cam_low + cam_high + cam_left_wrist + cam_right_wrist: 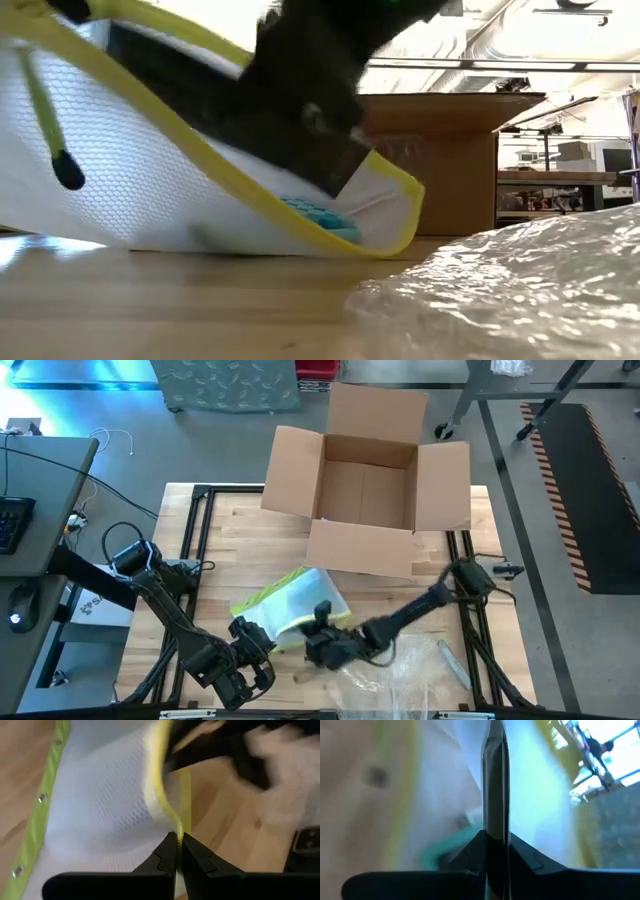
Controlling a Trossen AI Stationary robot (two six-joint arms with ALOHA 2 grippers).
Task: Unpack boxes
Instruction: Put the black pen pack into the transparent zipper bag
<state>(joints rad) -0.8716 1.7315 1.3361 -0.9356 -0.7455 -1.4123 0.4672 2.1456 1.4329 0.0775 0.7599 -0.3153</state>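
Note:
The brown cardboard box (365, 490) stands open at the table's far middle, flaps spread; it also shows in the low view (440, 160). A flat white mesh sleeve with a yellow edge (295, 600) is between my two grippers at the near middle. It is raised and tilted, with a low corner (340, 240) on the table. My left gripper (252, 632) is shut on its near left edge. My right gripper (322, 622) is shut on a flat black item at the sleeve's opening. Something turquoise (315, 215) lies inside the sleeve. My left gripper pinches the sleeve's yellow edge strip (176, 827) between its two fingertips, coming down at a slant from the table's near left. The edge rises from the fingers and the sleeve spreads away beyond them. My right gripper (495, 820) is shut on the flat black item at the sleeve's opening, coming from the table's right. The sleeve (150, 170) slants down below it to the corner on the table.
Crinkly clear plastic film (395, 680) lies at the near right, close beside the sleeve, and fills the low view's near right (520, 290). A slim silver item (452, 660) lies right of it. Black frame rails (200, 530) run along the table's sides.

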